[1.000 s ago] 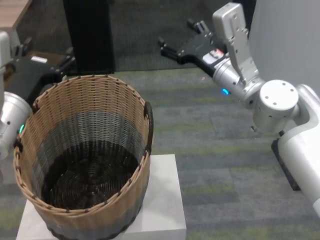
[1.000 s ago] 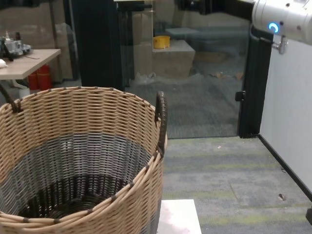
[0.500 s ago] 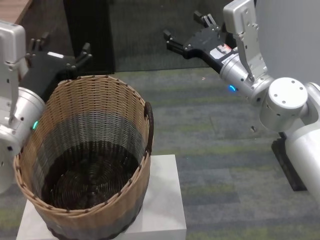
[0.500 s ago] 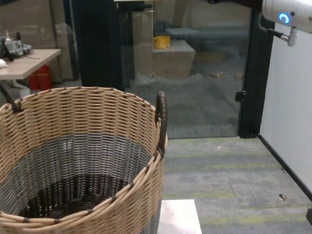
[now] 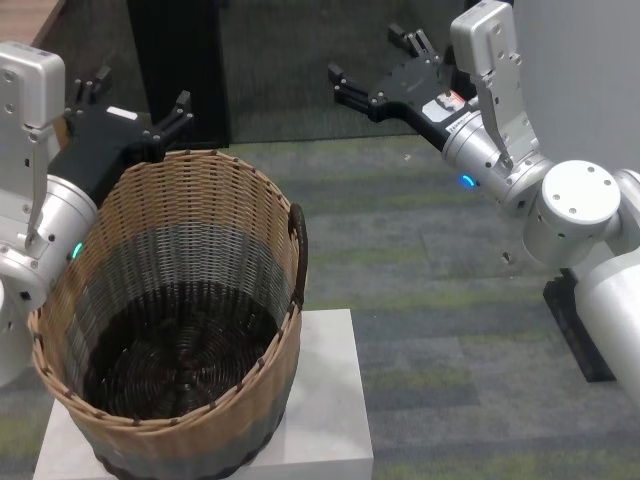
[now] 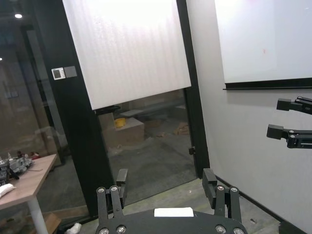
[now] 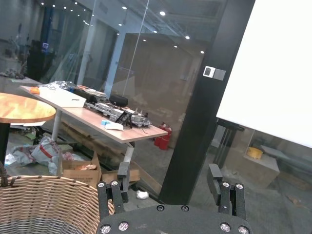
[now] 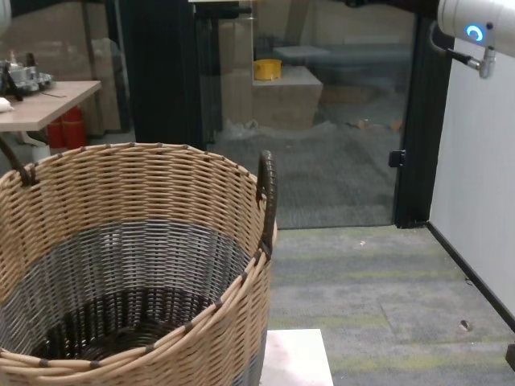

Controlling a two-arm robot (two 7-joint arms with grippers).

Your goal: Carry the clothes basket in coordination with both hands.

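One big woven clothes basket point(image 5: 175, 320) takes up most of the scene, standing upright on a low white surface point(image 5: 325, 400) set on the striped carpet point(image 5: 430, 300). Its tan upper band, grey middle and dark base show plainly, and nothing seems to lie inside it, though the bottom is dark. A dark loop handle point(image 5: 299, 250) sits on the rim toward the robot's right; the opposite handle point(image 8: 18, 165) shows only at the edge of the chest view.

The right arm point(image 5: 560, 215) is raised well off to the basket's right, its teal ring lit. The left arm point(image 5: 35, 230) stands close against the basket's left side.

The right claw point(image 5: 378, 75) hangs in the air beyond and to the right of the basket, fingers spread wide, holding nothing. The left claw point(image 5: 140, 100) hovers just past the far left rim, also spread wide and empty, its fingertips point(image 6: 113, 191) clear of the wicker.
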